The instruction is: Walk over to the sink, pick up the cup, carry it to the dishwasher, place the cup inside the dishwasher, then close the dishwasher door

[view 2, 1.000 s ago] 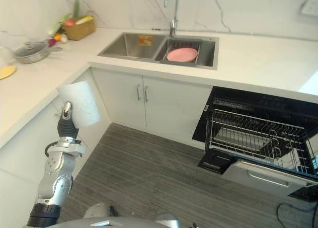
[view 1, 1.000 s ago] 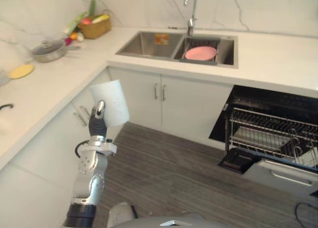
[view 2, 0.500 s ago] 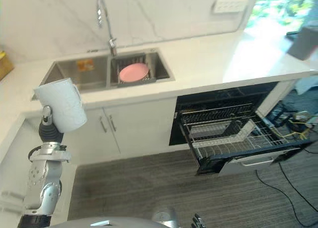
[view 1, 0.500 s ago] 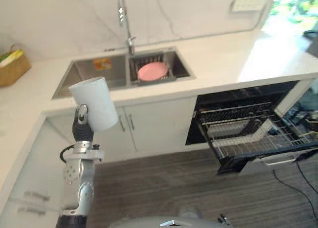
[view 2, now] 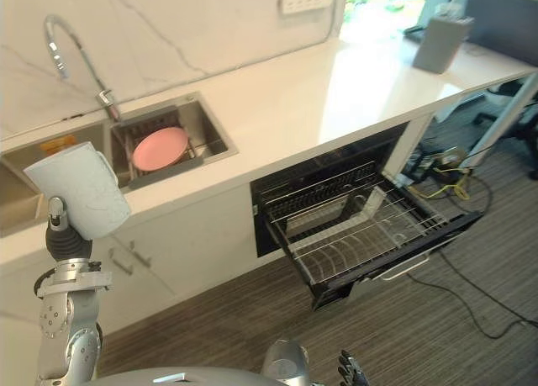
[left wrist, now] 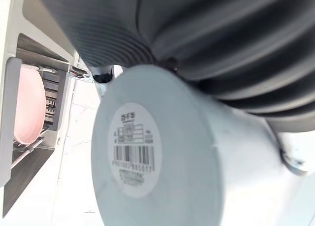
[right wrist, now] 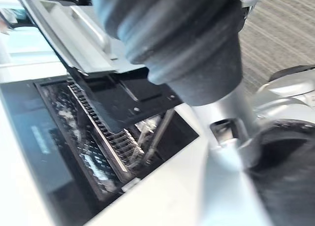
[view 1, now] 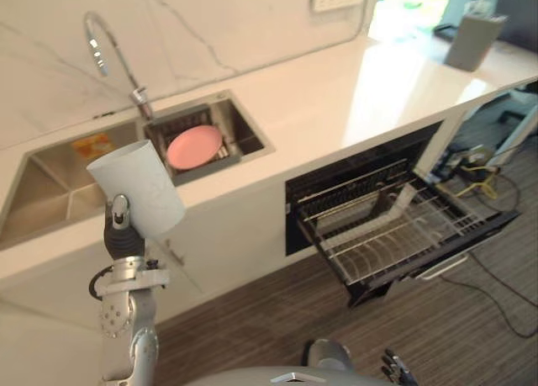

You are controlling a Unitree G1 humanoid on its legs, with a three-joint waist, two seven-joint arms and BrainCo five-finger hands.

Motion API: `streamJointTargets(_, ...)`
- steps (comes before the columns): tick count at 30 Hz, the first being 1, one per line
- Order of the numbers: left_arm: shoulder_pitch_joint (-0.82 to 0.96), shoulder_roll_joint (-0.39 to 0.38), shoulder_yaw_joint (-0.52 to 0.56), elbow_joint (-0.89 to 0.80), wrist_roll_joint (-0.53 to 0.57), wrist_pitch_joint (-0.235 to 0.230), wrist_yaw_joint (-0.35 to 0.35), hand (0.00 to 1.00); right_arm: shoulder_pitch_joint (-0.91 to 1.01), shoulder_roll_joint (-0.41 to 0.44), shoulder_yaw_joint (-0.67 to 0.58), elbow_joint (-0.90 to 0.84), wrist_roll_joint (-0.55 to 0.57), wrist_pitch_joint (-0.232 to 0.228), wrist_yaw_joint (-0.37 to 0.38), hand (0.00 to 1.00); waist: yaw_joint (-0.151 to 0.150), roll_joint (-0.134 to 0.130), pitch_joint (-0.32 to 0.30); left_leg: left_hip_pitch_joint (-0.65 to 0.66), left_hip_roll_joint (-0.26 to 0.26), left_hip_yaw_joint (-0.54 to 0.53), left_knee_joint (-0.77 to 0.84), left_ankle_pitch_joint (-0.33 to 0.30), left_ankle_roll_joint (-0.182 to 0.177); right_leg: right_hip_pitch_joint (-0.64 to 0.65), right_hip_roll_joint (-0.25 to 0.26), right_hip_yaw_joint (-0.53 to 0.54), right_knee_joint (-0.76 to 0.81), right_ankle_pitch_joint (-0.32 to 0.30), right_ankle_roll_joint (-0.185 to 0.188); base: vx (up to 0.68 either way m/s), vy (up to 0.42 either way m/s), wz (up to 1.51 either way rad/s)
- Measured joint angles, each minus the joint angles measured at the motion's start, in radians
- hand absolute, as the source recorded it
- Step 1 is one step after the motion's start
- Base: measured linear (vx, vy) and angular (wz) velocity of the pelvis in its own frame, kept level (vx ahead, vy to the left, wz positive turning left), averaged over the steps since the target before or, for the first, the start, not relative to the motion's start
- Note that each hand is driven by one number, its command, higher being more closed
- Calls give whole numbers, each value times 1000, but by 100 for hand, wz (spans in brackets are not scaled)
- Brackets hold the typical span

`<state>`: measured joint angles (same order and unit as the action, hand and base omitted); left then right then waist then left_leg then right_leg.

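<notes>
Carrying step: the left robot hand [view 1: 122, 228] grasps the cup [view 1: 136, 188] aloft near the sink [view 1: 50, 182]. Next it must travel right to the open dishwasher [view 1: 391, 235].

Matt cup [view 1: 139, 188], s/s sink [view 1: 46, 180], glossy worktop [view 1: 353, 83]

Left hand [view 1: 120, 220] partly hidden behind cup [view 1: 139, 188], right hand [view 1: 392, 368] cut by bottom edge
</notes>
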<state>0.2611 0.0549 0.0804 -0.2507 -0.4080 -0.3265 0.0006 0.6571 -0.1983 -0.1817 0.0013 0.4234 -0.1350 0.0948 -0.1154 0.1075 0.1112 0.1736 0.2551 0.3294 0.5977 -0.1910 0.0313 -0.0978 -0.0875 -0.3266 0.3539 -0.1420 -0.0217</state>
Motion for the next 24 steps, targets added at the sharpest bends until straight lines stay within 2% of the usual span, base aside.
streamJointTargets(1, -7, 0, -2, 5, 11, 0, 8, 100, -82, 19, -39, -93, 14, -67, 25, 0, 4, -4, 5, -70, 54, -7, 179, 23, -12, 45, 31, 24, -54, 14, -18, 119, -39, -59)
streamJointTargets(2, -17, 0, -6, 10, 19, 0, 13, 100, -193, 32, -63, -125, 22, -121, 38, 0, 17, -15, 9, -115, 71, -9, 240, -39, -44, 83, 46, 37, -88, 27, -34, 112, -25, -56)
streamJointTargets(4, -22, -1, -18, 17, 20, -5, 16, 100, -290, 33, -83, -142, 34, -172, 57, 0, 34, -28, 9, -158, 58, -2, 186, -98, -47, 136, 46, 49, -128, 30, -33, 134, -24, -31)
streamJointTargets(6, -6, -3, -17, 19, 25, -25, 29, 100, -340, 38, -88, -140, 56, -177, 78, 0, 59, -37, 8, -184, 11, -14, 48, -112, -49, 157, 32, 85, -148, 27, -29, 173, 41, -39)
streamJointTargets(8, -3, -8, -13, 18, 38, -42, 63, 100, -370, 50, -81, -136, 63, -176, 92, 0, 59, -38, 8, -207, -52, -80, -104, -94, -66, 164, 5, 113, -160, 20, -15, 169, 133, -42)
streamJointTargets(9, -2, -15, -5, 14, 52, -55, 88, 100, -372, 58, -69, -126, 63, -176, 102, 0, 59, -38, 8, -207, -89, -132, -207, -69, -84, 163, -16, 139, -160, 11, 7, 170, 199, -57)
streamJointTargets(11, -3, -32, 5, -11, 43, -80, 119, 100, -378, 62, -54, -99, 63, -174, 112, 0, 57, -23, 8, -186, -107, -170, -362, 0, -101, 155, -25, 176, -160, 8, 49, 189, 240, -68)
streamJointTargets(12, -9, -49, 6, -26, 24, -102, 124, 100, -383, 60, -50, -100, 63, -173, 114, 0, 55, 5, 10, -169, -96, -169, -431, 93, -120, 151, -14, 191, -158, 7, 74, 229, 300, -72)
streamJointTargets(13, -12, -53, 7, -21, 15, -119, 129, 100, -394, 71, -47, -94, 63, -171, 113, 0, 56, -1, 9, -152, -108, -156, -445, 171, -132, 153, -24, 215, -160, 9, 97, 241, 304, -60)
streamJointTargets(14, -16, -53, 8, -21, 9, -121, 137, 100, -395, 75, -40, -99, 63, -172, 113, 0, 52, -10, 3, -147, -121, -146, -448, 167, -124, 152, -41, 212, -165, 13, 104, 253, 288, -39)
streamJointTargets(16, -79, -50, 9, -22, 7, -132, 157, 100, -423, 98, -19, -104, 75, -175, 116, 0, 48, -63, 11, -136, -168, -130, -483, 174, -101, 154, -87, 203, -182, 26, 143, 204, 207, -5)
streamJointTargets(18, -113, -45, 5, -22, 8, -131, 171, 100, -463, 114, -18, -105, 98, -172, 123, 0, 51, -84, 22, -133, -177, -130, -484, 171, -95, 171, -95, 190, -208, 42, 151, 115, 87, -3)
streamJointTargets(24, -175, -44, -72, 33, 22, -131, 199, 100, -539, 110, 19, -111, 175, -135, 164, 0, 54, -77, 23, -71, -186, -126, -552, 166, -90, 212, -94, 151, -256, 61, 159, 55, 13, -6)
